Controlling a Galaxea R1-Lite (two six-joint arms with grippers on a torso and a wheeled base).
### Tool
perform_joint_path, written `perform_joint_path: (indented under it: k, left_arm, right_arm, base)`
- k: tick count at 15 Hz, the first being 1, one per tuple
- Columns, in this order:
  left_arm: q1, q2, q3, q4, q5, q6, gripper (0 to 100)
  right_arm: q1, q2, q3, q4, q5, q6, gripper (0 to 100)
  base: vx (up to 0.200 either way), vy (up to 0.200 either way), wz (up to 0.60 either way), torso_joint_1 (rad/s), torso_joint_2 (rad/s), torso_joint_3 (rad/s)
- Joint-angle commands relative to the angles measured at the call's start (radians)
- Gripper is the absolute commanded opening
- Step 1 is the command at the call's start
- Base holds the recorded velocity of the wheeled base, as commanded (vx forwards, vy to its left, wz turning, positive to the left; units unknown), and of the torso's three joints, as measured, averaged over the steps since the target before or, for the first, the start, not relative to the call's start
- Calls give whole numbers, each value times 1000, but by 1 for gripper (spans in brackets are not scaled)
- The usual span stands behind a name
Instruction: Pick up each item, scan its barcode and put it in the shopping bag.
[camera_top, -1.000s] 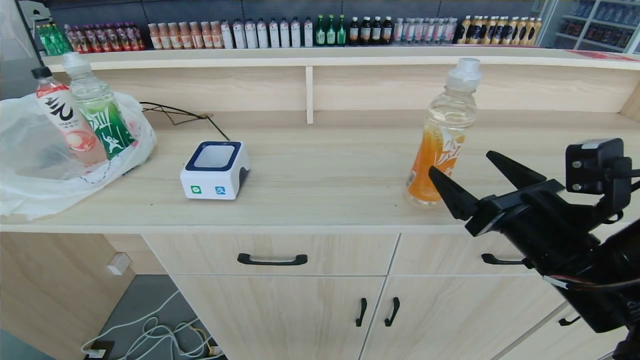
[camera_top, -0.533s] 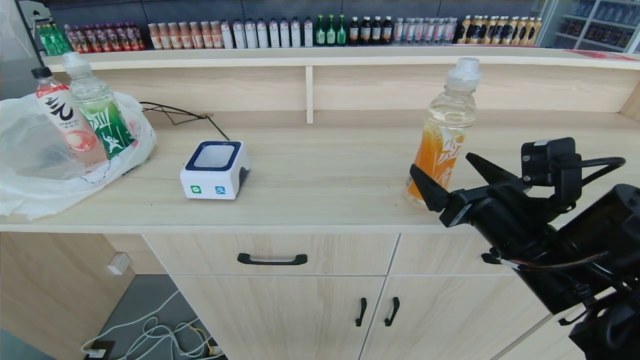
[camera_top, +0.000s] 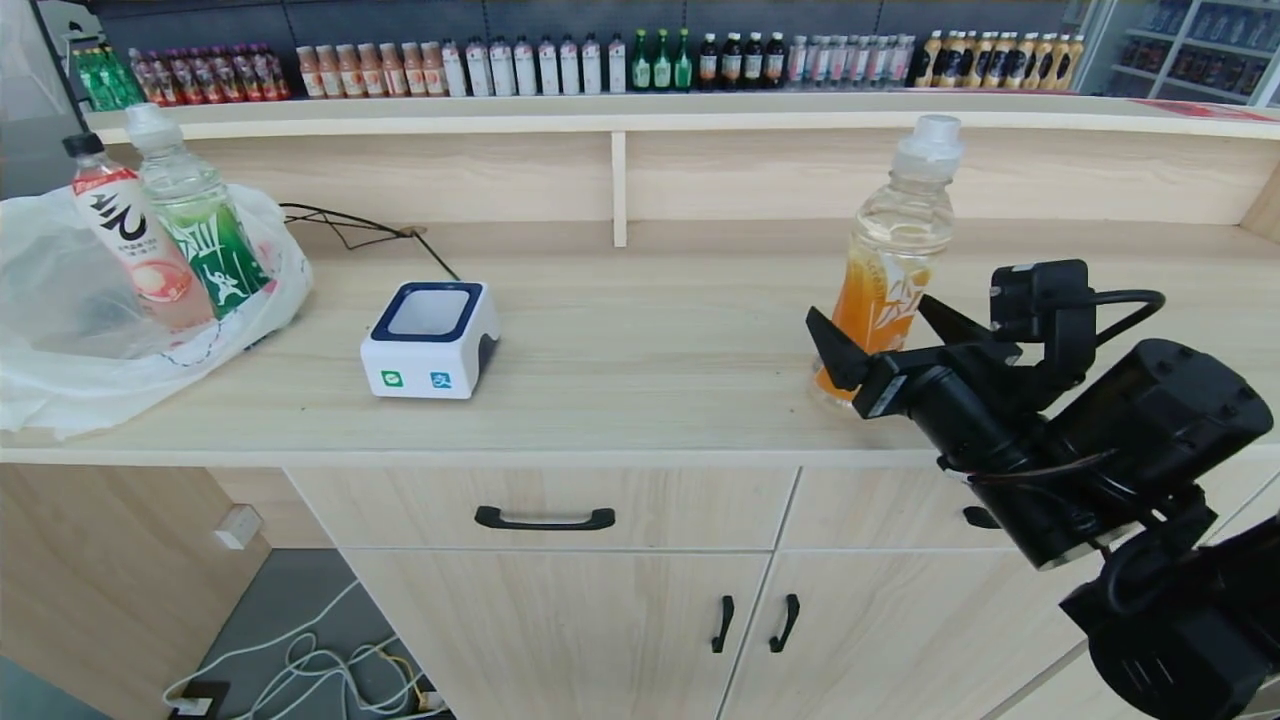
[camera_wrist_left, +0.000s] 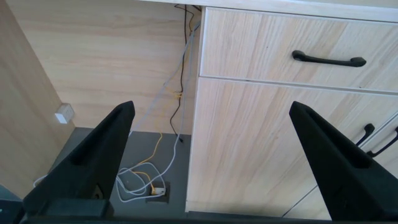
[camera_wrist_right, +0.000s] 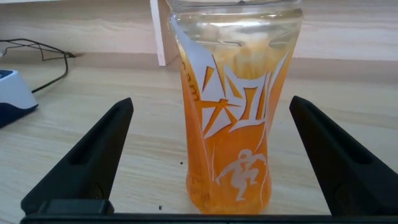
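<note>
**Orange bottle framed by open right jaws at the desk's right end**

An orange drink bottle (camera_top: 890, 270) with a white cap is seen standing upright on the right part of the light wooden desk (camera_top: 640, 340), near its front edge. The right jaws are spread wide at the height of the bottle's lower half. In the right wrist view the bottle is framed in the gap between the two black fingers (camera_wrist_right: 93, 158), with bare desk visible on each side of it, and no contact is seen. In the head view one fingertip is placed at each side of the bottle's lower label.

A white barcode scanner (camera_top: 432, 340) with a blue-rimmed top window is set left of the desk's middle, well apart from the orange bottle. A black cable (camera_top: 350, 228) is laid behind it toward the back wall of the desk.

A translucent white shopping bag (camera_top: 60, 330) is slumped at the left end of the desk. Two bottles are leaned inside it, touching each other: a pink-labelled bottle (camera_top: 130, 240) with a black cap and a green-labelled bottle (camera_top: 205, 230) with a white cap.

The left jaws are also held wide open, with nothing between them, low before the cabinet front beneath the desk. A black drawer handle (camera_wrist_left: 328, 60) and loose cables on the floor (camera_wrist_left: 143, 183) are seen beyond them.

A row of shop bottles (camera_top: 600, 65) is lined along the shelf behind the desk.
</note>
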Motion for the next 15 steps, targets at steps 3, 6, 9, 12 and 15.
perform_joint_path:
  k: [3,6,9,12,15]
  left_arm:
    - [0,0,0,0,0,0,100]
    - [0,0,0,0,0,0,100]
    - [0,0,0,0,0,0,100]
    - [0,0,0,0,0,0,100]
    - [0,0,0,0,0,0,100]
  right_arm:
    - [-21,72,-93,-1,-1,7,100]
    - [-67,92,-131,-1,2,14,100]
    - [-67,109,-203,-1,23,10,100]
    - [-67,114,-223,-1,25,10,100]
    - [-67,112,-216,-1,25,11,100]
  base:
    - [0,0,0,0,0,0]
    - [0,0,0,0,0,0]
    - [0,0,0,0,0,0]
    - [0,0,0,0,0,0]
    - [0,0,0,0,0,0]
